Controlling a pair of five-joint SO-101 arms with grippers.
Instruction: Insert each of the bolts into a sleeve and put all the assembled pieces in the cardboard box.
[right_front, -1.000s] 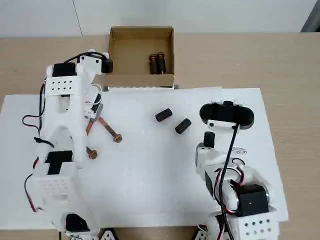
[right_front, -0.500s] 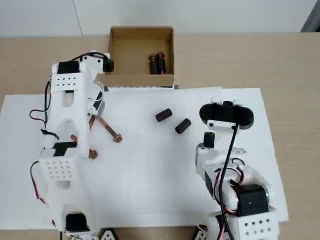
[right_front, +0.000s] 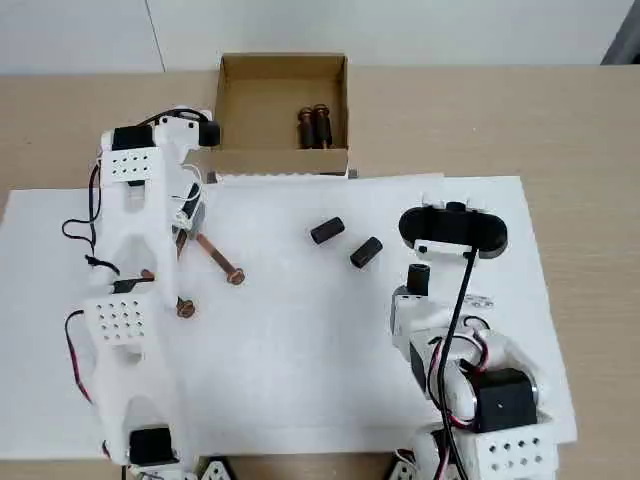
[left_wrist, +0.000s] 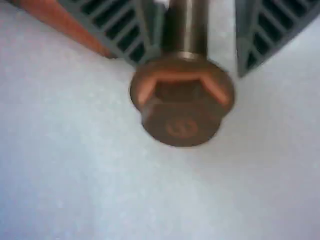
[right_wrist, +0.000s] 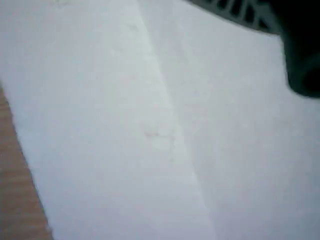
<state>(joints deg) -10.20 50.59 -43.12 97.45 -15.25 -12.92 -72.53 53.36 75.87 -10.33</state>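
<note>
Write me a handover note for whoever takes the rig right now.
Left pincer: open, straddling a bolt on the paper.
Right pincer: parked over the paper, open or shut unclear.
Second bolt lies right beside the first; two sleeves loose mid-paper.
Done: two assembled pieces in the cardboard box.
Left: sleeve both bolts, box them.

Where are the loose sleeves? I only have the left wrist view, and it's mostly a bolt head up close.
Observer: Two lie on the white sheet, not touching: the first sleeve and, beside it, the second sleeve.
Operator: Any other loose bolt?
Observer: Yes, the other bolt lies close against the left arm, head showing.
Operator: And the box?
Observer: The cardboard box holds two assembled pieces, side by side.
</note>
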